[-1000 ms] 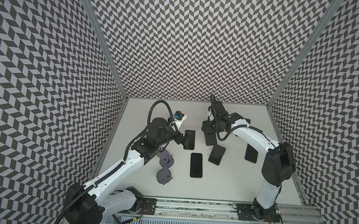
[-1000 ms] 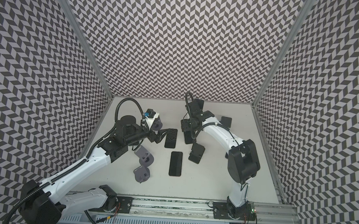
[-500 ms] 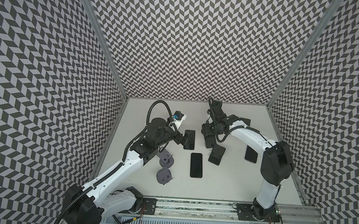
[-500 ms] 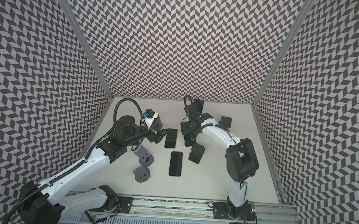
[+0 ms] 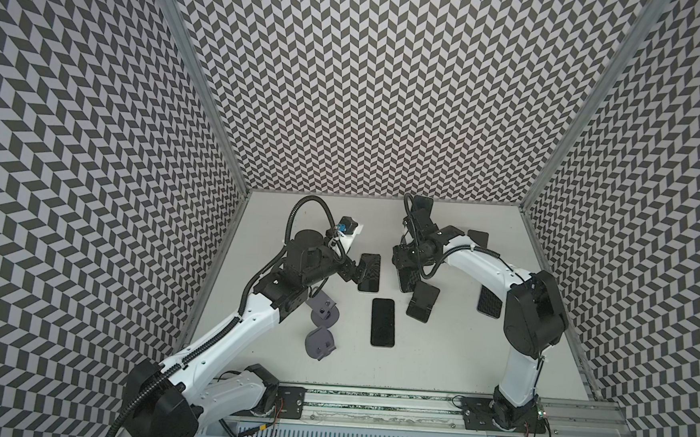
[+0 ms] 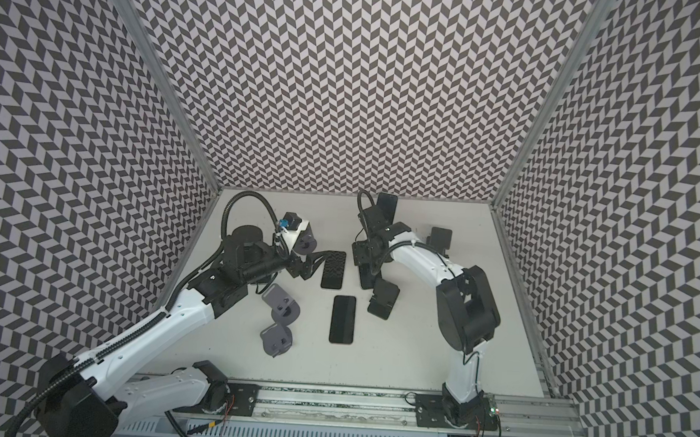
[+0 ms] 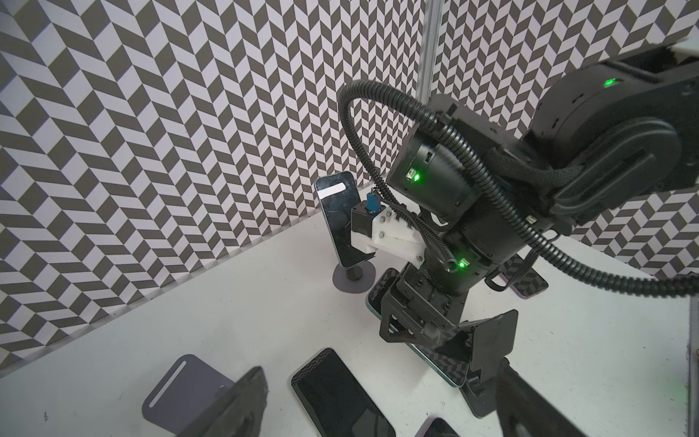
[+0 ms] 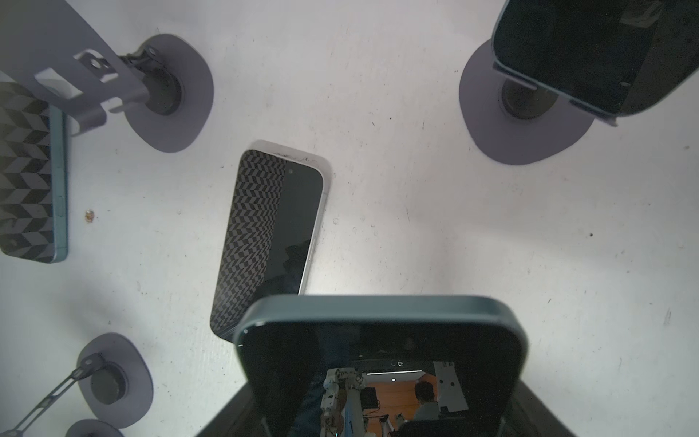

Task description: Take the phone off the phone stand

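Progress: this phone looks nearly done. Right tool (image 5: 406, 269) is clenched on a teal phone (image 8: 378, 340), gripping it by one end. Phone hangs tilted, low over the bench (image 5: 456, 359), w/ no cradle under it that I can see, so I judge it already off its stand. Left to do, prob: lay it flat, let go, back off. Whether its low end already touches the bench, can't tell.

Left tool (image 6: 315, 265) is released, nothing btwn the fingers, tips just beside a flat phone (image 6: 332, 270) w/ chevrons reflected in the glass. It takes no part in the carry.

Other units: behind the right tool a dark phone (image 7: 340, 219) sits upright on a round-base stand (image 7: 353, 278), close to the back wall. Another stand (image 6: 441, 237) further out seems loaded too. If the job covers them, those remain.

Room: tight. A black stand (image 5: 422, 301) is just beside the held phone's low end, on the side away from the left tool. The flat phone lies on the other side, near but apart. A second flat phone (image 5: 383, 322) lies ahead of the tool, toward the arm bases. An empty grey stand (image 5: 324, 311), w/ one more beside it, is well apart by the left arm. Best open bench is past the black stand, rail side.
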You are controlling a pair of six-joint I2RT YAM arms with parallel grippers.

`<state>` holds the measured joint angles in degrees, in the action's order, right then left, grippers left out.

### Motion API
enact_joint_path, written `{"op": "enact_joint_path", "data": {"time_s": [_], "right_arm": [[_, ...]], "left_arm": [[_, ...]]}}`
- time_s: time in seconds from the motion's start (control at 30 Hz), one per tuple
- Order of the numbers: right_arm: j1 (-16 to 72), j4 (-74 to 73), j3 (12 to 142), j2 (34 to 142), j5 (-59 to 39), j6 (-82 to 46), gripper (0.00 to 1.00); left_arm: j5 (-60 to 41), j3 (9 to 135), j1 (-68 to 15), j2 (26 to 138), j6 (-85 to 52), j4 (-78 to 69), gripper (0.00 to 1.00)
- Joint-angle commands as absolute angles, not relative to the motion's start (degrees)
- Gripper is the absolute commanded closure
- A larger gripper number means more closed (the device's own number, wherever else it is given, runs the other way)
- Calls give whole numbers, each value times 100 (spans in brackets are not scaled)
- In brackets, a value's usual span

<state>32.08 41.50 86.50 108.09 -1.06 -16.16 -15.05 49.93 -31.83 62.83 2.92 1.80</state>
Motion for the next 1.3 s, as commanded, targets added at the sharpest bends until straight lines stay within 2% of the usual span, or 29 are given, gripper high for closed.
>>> {"op": "enact_joint_path", "data": {"time_s": [0.0, 1.27], "right_arm": [[3243, 3911, 8625, 10854, -70, -1721, 39], [3243, 3986, 8610, 11171, -114, -1774, 38]], "left_arm": [[-1485, 4913, -3155, 6210, 352, 235, 6], [-1495, 4913, -3133, 6258, 363, 177, 6]]}}
